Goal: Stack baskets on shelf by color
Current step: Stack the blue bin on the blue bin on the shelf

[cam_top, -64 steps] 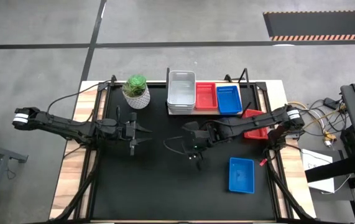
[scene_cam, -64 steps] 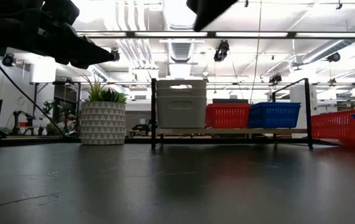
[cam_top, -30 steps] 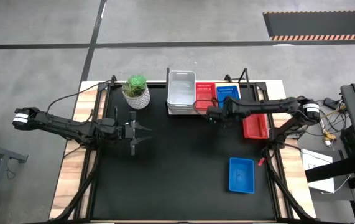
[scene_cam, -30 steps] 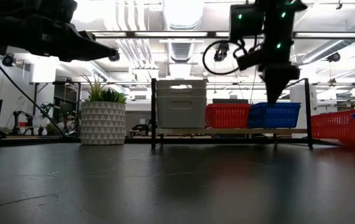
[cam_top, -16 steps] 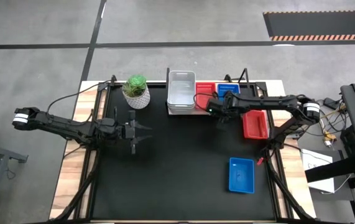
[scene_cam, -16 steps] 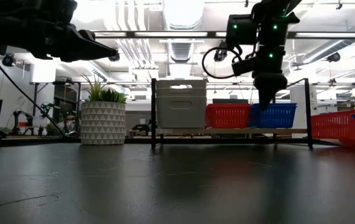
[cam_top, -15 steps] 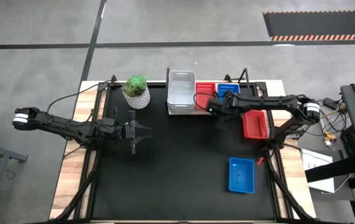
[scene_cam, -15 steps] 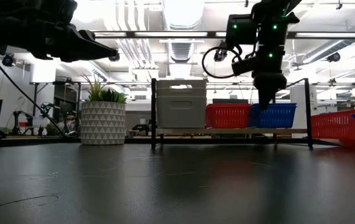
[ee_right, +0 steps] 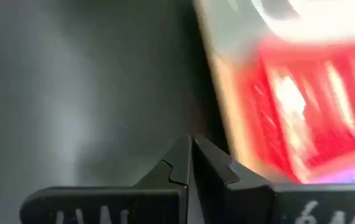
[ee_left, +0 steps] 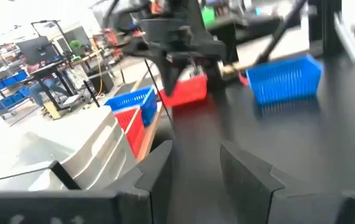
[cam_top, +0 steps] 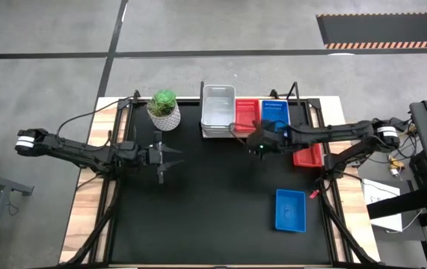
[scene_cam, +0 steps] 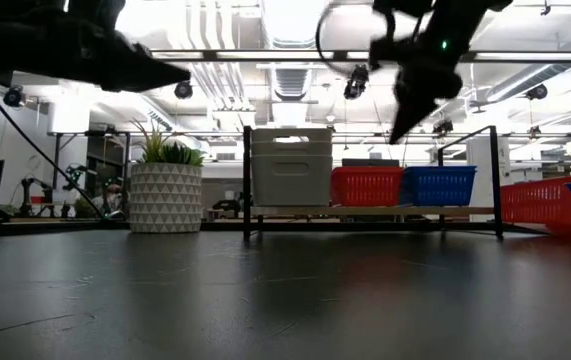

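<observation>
The light-brown shelf (cam_top: 232,134) stands at the table's far middle. On it sit a white-grey basket stack (cam_top: 218,110), a red basket (cam_top: 247,114) and a blue basket (cam_top: 275,113), side by side; they also show in the low view (scene_cam: 290,165). A red basket (cam_top: 308,155) lies on the table right of the shelf. A blue basket (cam_top: 290,210) lies near the table's right front. My right gripper (cam_top: 256,146) is shut and empty, hanging in the air just in front of the shelf (ee_right: 191,155). My left gripper (cam_top: 170,155) is open and empty at the table's left middle (ee_left: 196,168).
A white ribbed plant pot (cam_top: 164,110) with a green plant stands left of the shelf. The shelf's black metal frame (scene_cam: 247,180) rises at both ends. Bare black tabletop (cam_top: 213,217) lies in front of the shelf.
My right gripper has drawn back from the red and blue baskets on the shelf toward the table's near edge. It has risen above the baskets and tipped to a slant. The baskets on the shelf stay in place.
</observation>
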Controlling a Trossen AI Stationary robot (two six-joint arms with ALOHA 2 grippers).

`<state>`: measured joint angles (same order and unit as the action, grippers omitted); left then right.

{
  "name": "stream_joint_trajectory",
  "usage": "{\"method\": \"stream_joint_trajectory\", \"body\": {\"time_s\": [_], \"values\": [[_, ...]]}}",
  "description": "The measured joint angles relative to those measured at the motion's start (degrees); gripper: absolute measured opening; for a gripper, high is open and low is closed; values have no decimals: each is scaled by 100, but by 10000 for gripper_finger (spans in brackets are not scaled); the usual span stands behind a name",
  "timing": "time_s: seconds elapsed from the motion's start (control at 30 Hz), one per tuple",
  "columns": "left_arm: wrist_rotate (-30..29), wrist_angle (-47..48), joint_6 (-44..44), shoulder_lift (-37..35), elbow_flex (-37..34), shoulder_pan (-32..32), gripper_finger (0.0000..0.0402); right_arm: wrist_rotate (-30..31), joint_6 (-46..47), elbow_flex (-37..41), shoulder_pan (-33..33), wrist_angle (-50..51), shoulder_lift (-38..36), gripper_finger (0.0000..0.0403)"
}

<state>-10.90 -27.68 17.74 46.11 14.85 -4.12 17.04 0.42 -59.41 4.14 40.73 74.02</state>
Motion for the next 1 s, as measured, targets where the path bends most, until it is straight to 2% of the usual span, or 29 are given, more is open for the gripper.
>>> {"method": "stream_joint_trajectory", "body": {"time_s": [0.17,0.27,0.47,0.8,1.0], "values": [[2,-917,-610,296,0,0,118,-1688,-1092,673,-144,-2269,-346,8],[9,-1249,-738,622,0,-2,118,-2282,-1515,1067,-142,-3359,-460,8],[11,-1956,-846,1420,9,-2,118,-2304,-1907,1603,-135,-4415,-493,8],[13,-3157,-857,2644,67,-2,118,-2304,-1905,1689,-135,-4427,-463,8],[13,-3358,-859,3112,220,-2,118,-2304,-1907,1691,-135,-4431,-463,8]]}}
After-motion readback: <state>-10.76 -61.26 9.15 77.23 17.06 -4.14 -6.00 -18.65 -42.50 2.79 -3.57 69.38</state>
